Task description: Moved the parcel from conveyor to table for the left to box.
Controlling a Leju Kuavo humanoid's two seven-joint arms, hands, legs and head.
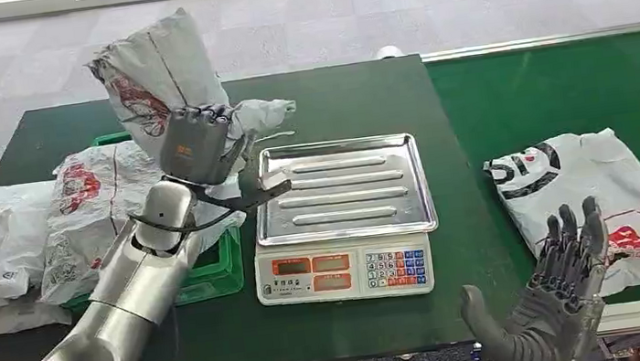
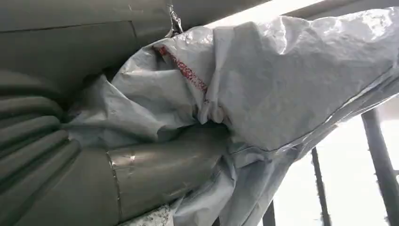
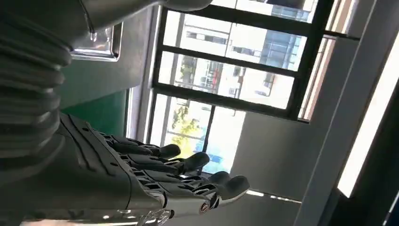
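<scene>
My left hand point(image 1: 198, 143) grips a crumpled grey parcel bag point(image 1: 158, 76) with red print and holds it up above the green crate point(image 1: 217, 269) at the table's left. Up close in the left wrist view, the same bag point(image 2: 263, 89) is bunched against my thumb point(image 2: 160, 169). A second white parcel point(image 1: 599, 192) with black and red print lies flat on the green conveyor point(image 1: 563, 86) at the right. My right hand point(image 1: 552, 299) hovers near the conveyor's front edge, fingers spread and holding nothing; the right wrist view shows its fingers point(image 3: 179, 165) extended.
A weighing scale point(image 1: 346, 274) with a steel tray point(image 1: 345, 187) sits mid-table. Several more grey parcels point(image 1: 36, 224) are piled on and left of the crate. The dark table point(image 1: 334, 96) runs back to grey floor.
</scene>
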